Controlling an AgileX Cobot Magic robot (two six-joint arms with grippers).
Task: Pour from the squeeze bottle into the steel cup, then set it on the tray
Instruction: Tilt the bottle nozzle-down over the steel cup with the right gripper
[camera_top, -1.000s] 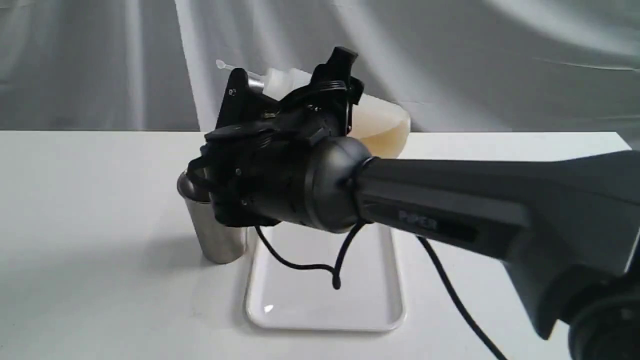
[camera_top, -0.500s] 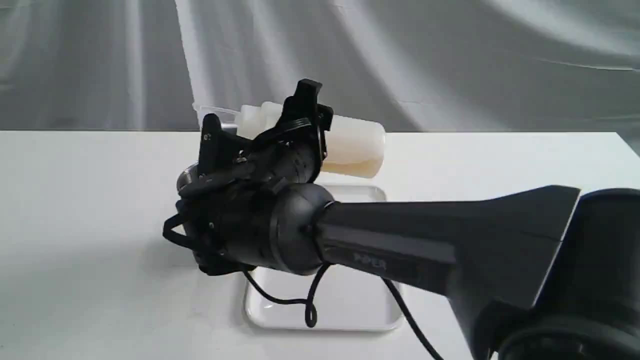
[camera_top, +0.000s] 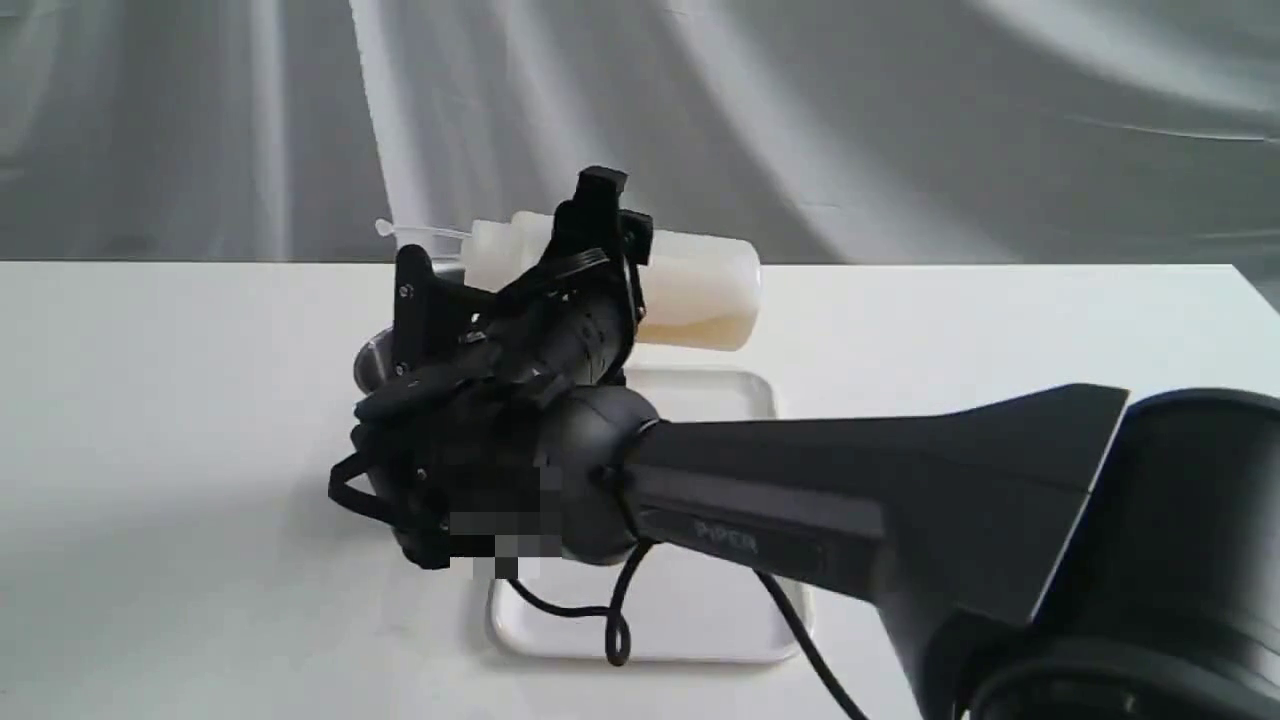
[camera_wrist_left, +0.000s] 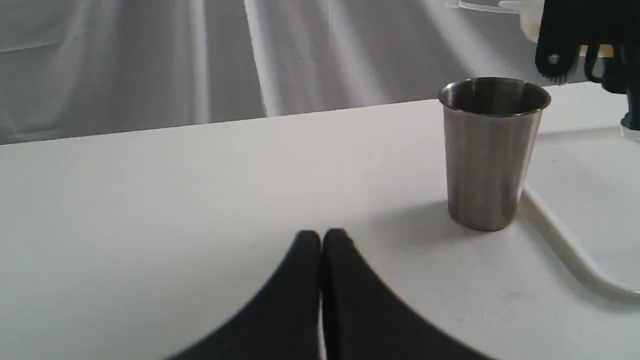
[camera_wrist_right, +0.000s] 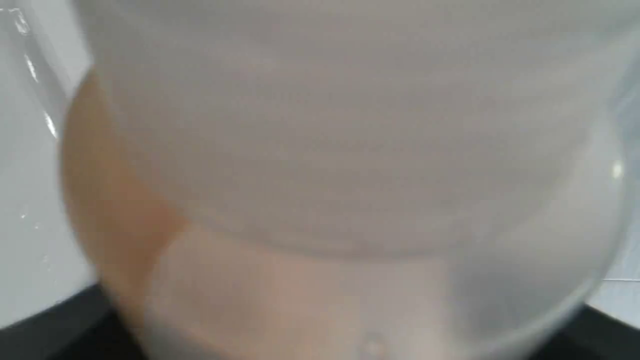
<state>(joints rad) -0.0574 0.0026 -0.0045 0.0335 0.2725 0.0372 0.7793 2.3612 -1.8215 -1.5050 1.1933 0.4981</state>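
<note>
Obs.: brushed stainless-steel tumbler (steel cup) (camera_wrist_left: 487, 155) stands upright on white table (camera_wrist_left: 200, 200). It serves as the reference point.

Right gripper (camera_top: 505, 245): jaws spread wide and clamped around the translucent whitish plastic squeeze bottle (camera_top: 690, 290). Bottle is held above the cup's height, lying near horizontal, with the nozzle end toward the cup and the base end away from it. Amber liquid pools along the bottle's lower side.

Flat glossy white rectangular tray (camera_top: 720, 390): on the table just beside the cup, under the bottle's body.

Left gripper (camera_wrist_left: 321, 237): fingers pressed together, gripping nothing, well above the table, well apart from the cup.
</note>
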